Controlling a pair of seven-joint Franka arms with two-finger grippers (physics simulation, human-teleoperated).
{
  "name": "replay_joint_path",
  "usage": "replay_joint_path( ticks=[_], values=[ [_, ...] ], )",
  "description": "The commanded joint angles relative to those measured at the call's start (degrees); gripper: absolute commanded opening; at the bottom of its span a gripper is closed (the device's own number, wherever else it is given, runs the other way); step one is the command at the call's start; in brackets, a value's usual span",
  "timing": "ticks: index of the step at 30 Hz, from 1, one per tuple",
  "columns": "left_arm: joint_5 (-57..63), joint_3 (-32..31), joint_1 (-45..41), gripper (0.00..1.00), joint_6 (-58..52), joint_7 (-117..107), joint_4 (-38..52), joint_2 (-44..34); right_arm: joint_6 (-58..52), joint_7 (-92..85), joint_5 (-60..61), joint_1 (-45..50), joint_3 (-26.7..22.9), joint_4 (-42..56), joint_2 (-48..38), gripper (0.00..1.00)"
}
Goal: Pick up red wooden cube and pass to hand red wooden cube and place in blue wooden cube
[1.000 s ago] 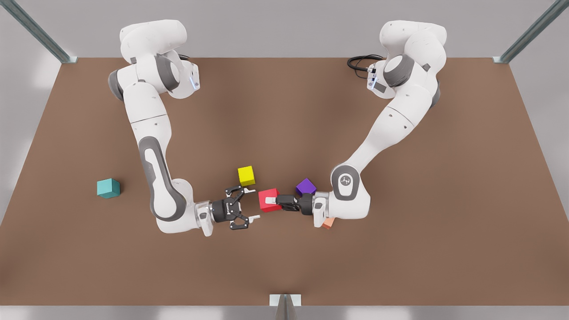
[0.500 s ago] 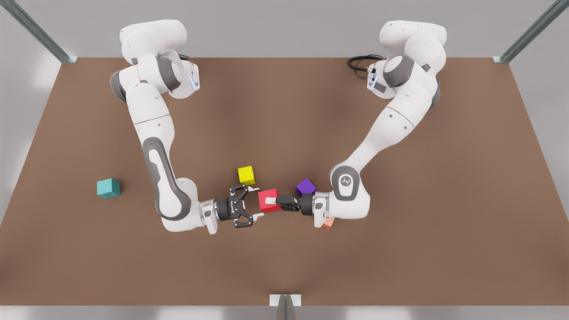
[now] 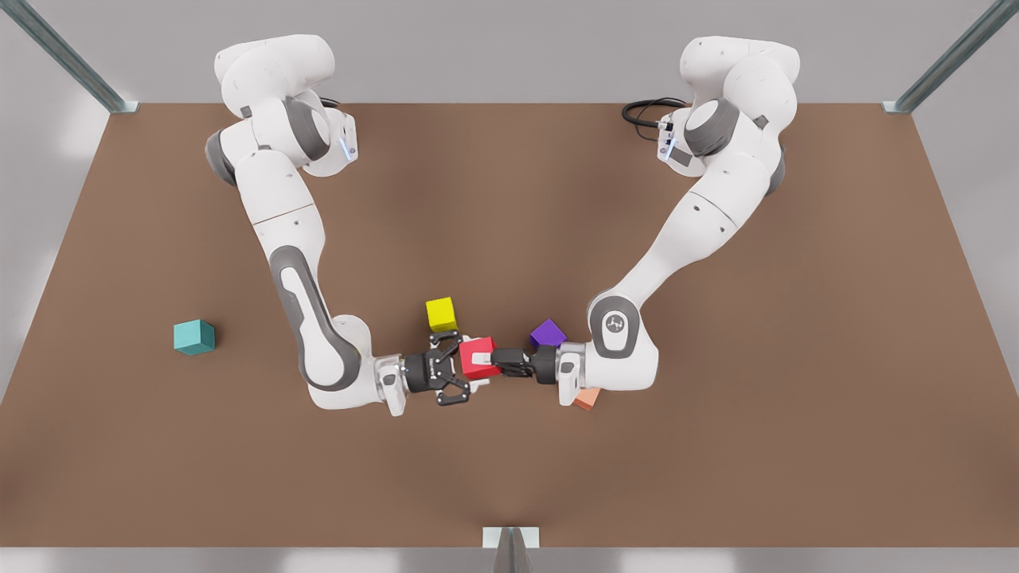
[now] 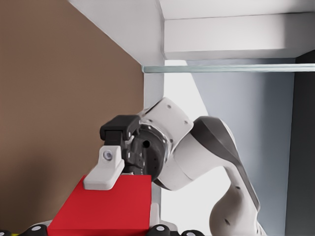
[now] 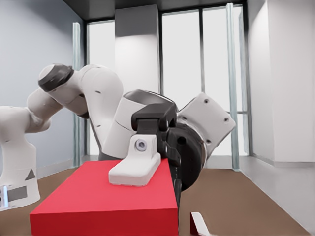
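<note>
The red wooden cube (image 3: 478, 348) is held above the table's middle, with my right gripper (image 3: 482, 364) shut on it from the front view's right. One white finger (image 4: 104, 172) of that gripper lies flat on a face of the cube (image 4: 106, 209). My left gripper (image 3: 468, 364) comes in from the front view's left. It is open, with a finger on either side of the cube. In the right wrist view a white finger (image 5: 135, 169) rests on the cube (image 5: 98, 201), and the other arm is behind it. The blue wooden cube (image 3: 194, 337) sits alone far to the front view's left.
A yellow cube (image 3: 441, 313) lies just behind the two grippers. A purple cube (image 3: 548, 333) sits by the right wrist, and a salmon cube (image 3: 587, 399) peeks out under that wrist. Bare brown table (image 3: 716, 477) stretches between the grippers and the blue cube.
My left gripper has slid toward the front view's right, from short of the red cube to straddling it. The right gripper has kept its hold and barely shifted.
</note>
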Motion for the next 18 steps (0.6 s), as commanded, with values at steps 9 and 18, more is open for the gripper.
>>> replay_joint_path(
  ticks=[9,18],
  values=[
    [0.8,0.0,3.9,1.00,-1.7,1.6,-1.5,-0.7,1.0,-0.2,-0.2,-0.2,0.1,-0.1,-0.3,0.46],
    [74.2,-1.6,23.6,1.00,-50.0,-23.7,-3.9,-27.3,-0.9,10.0,-26.2,-7.8,-2.6,2.1,-5.0,0.47]
  ],
)
